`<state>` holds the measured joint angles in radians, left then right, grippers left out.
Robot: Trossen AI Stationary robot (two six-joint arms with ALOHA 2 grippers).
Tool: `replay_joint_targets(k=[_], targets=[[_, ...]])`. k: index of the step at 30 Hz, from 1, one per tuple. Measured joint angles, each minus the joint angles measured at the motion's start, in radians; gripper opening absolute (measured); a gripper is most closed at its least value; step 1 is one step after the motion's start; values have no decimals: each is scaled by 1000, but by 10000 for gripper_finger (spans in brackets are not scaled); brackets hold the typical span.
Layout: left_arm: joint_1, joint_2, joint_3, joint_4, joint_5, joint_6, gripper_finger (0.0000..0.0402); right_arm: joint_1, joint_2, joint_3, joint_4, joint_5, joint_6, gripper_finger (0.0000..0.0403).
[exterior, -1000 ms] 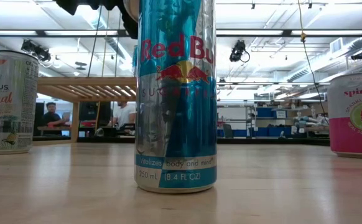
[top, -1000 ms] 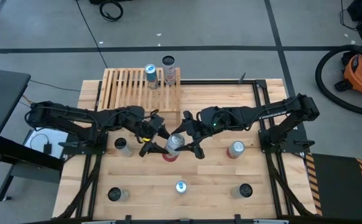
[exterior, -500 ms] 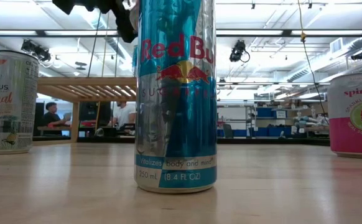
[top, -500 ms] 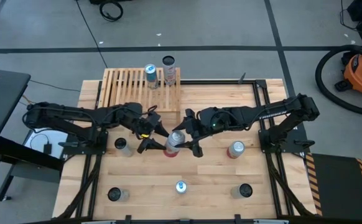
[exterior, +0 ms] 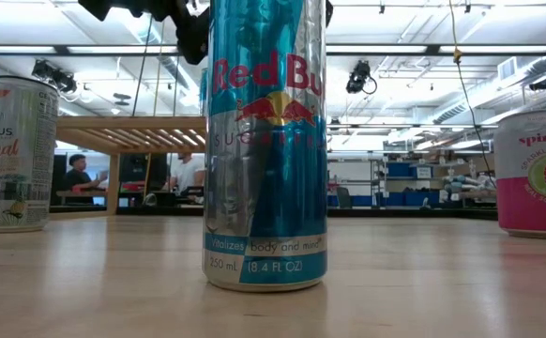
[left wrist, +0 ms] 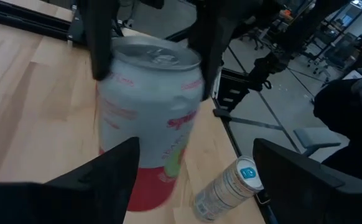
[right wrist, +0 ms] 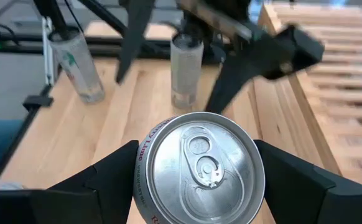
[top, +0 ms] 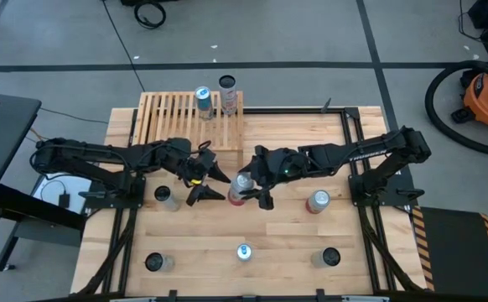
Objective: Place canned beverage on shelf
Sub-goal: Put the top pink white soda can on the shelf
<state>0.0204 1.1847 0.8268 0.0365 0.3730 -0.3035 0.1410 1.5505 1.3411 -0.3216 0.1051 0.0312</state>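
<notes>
Two grippers meet at mid-bench over one pink-and-white can point(top: 239, 190), which the right one holds up in the air, well above the bench point(top: 286, 235), just below and right of the shelf's near corner. Going left to right: the left gripper point(top: 208, 183) sits just beside the can with its jaws spread wide and nothing in them; the right gripper point(top: 246, 186) has its jaws closed on the can's sides, top showing between them in the right wrist view. The step in hand looks like a hand-over, before the carry. Next, I judge, the holding arm must carry the lifted can up and left onto the slatted shelf point(top: 173, 122), setting it upright on a bare stretch. Two cans point(top: 203, 101) already stand at the shelf's far right end, so that spot is taken. The open left gripper is close enough to foul the carry. Other cans stand around: a clear one point(top: 163, 196) at left, a blue one point(exterior: 265, 141) near the front edge, a pink one point(top: 318, 201) at right.
</notes>
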Motion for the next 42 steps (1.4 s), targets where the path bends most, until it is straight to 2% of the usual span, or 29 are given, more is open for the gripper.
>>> replay_joint_targets(k=[7,19,24,29,36,42], targets=[[0,0,0,-1,-17,0,314,1,0,0,1,5,-7,292],[3,0,0,3,-164,-16,314,1,0,0,-3,2,-8,292],[7,1,0,3,-168,-26,314,1,0,0,-2,-1,-15,292],[15,1,0,-9,-151,-26,314,1,0,0,-2,-2,-17,292],[58,1,0,-25,5,-27,315,1,0,0,-1,-2,-27,292],[92,2,1,-107,20,-22,316,1,0,0,11,-2,-32,292]])
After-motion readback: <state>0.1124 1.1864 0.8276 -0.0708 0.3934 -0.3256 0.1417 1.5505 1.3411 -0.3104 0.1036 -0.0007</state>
